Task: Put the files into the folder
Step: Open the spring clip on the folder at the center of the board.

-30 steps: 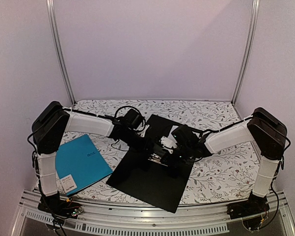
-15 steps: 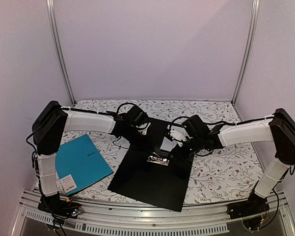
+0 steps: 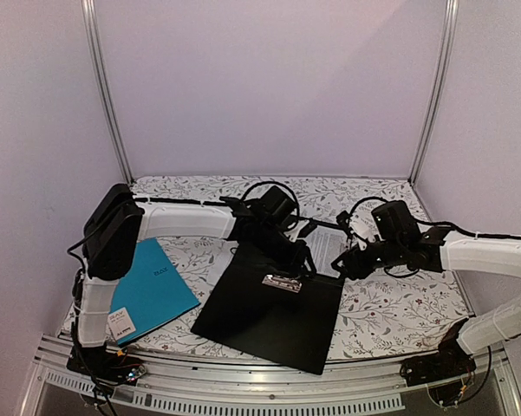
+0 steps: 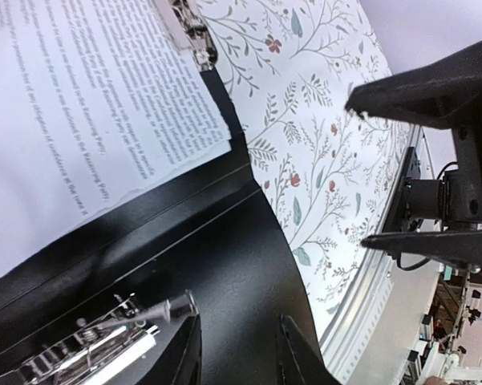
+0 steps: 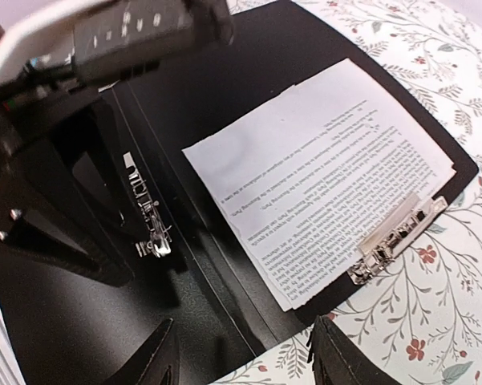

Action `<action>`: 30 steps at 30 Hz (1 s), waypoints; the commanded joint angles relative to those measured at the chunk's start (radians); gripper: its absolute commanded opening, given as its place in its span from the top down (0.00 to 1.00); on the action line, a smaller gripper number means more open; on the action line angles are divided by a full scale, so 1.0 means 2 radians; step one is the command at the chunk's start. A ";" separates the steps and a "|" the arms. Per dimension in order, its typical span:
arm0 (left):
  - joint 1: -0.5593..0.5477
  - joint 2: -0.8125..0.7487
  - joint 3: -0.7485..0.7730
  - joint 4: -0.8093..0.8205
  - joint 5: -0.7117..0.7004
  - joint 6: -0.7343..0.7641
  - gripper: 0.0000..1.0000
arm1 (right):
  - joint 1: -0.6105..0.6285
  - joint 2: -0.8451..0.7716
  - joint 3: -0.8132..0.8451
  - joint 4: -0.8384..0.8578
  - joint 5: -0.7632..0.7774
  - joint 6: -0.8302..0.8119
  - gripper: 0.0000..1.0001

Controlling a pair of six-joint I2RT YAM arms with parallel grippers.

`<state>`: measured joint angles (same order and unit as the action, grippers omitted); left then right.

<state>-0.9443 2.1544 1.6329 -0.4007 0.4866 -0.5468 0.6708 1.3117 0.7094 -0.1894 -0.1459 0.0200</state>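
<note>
You have the files (image 5: 321,176) lying on the far leaf of the open folder (image 3: 269,303), mid-table toward the near edge, seemingly under its clip (image 5: 394,234); the left gripper (image 4: 236,353) and right gripper (image 5: 245,357) both hang open, empty; closing it likely remains.

Right gripper (image 3: 344,263) — now farther right

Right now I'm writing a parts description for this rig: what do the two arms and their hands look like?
Both match. The left arm and right arm have white wrapped links between bulky black joint housings, with thin black cables running loosely along them. The left hand and right hand are matte black, each with two tapering fingers. No markings are legible.
</note>
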 commanded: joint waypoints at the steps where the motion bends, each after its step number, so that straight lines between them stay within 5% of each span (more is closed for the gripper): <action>1: -0.021 0.039 0.042 -0.048 0.040 0.044 0.66 | -0.014 -0.052 -0.019 -0.012 0.027 0.032 0.44; 11: -0.025 0.014 0.038 -0.066 0.024 0.098 0.55 | -0.015 -0.039 -0.025 -0.005 0.016 0.066 0.44; 24: 0.045 -0.185 -0.152 -0.011 -0.132 0.075 0.45 | -0.007 0.009 -0.031 -0.065 0.028 0.270 0.40; 30: 0.097 -0.203 -0.231 -0.002 -0.125 0.027 0.44 | 0.008 -0.005 -0.055 -0.075 -0.034 0.347 0.40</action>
<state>-0.8001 1.7508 1.2541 -0.4019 0.2699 -0.4248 0.6655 1.3235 0.6426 -0.2996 -0.1280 0.5659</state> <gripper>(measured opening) 0.559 0.601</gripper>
